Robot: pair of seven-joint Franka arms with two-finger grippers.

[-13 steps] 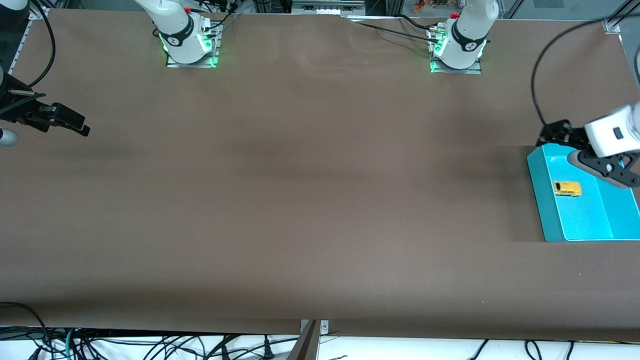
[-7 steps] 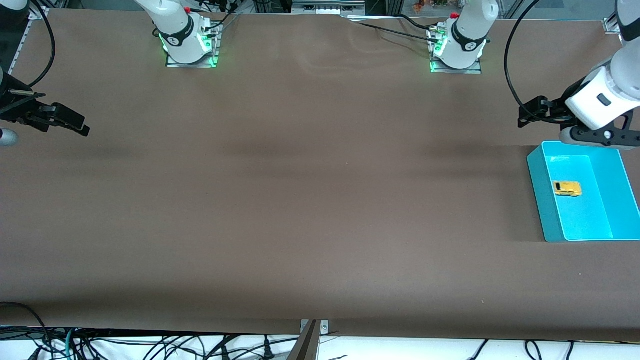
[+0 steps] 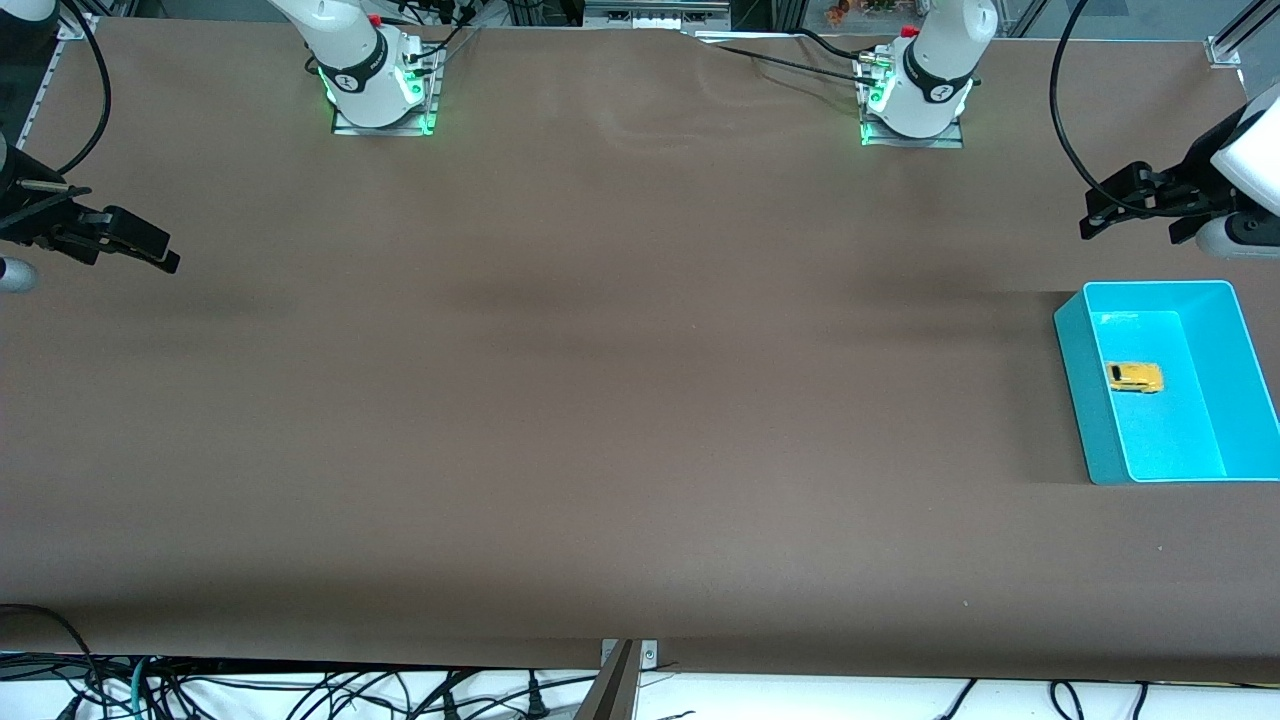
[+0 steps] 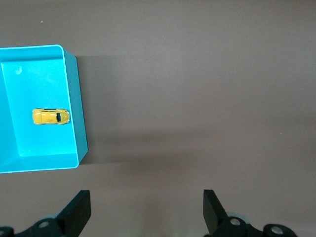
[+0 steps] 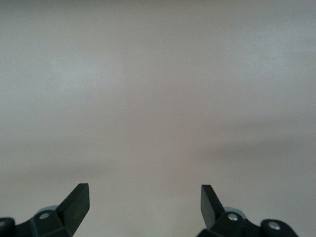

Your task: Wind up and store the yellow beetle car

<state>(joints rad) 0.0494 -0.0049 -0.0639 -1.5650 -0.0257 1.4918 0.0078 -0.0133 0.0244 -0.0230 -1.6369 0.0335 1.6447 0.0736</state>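
The yellow beetle car [image 3: 1134, 377] lies on the floor of the cyan bin [image 3: 1070, 372] at the left arm's end of the table. It also shows in the left wrist view [image 4: 50, 116], inside the bin [image 4: 75, 106]. My left gripper [image 3: 1105, 205] is open and empty, up in the air over bare table beside the bin's edge that faces the arm bases; in its wrist view [image 4: 146, 203] nothing lies between the jaws. My right gripper [image 3: 150, 250] is open and empty at the right arm's end of the table, waiting; its wrist view [image 5: 144, 198] shows only bare table.
The brown table cover [image 3: 620, 400] spreads between the two arms. Both arm bases [image 3: 375, 85] stand along the edge farthest from the front camera. Cables hang below the table's near edge [image 3: 300, 690].
My left gripper has moved from over the bin toward the arm bases and now hangs over bare table. The car stays still in the bin. The right arm has not moved.
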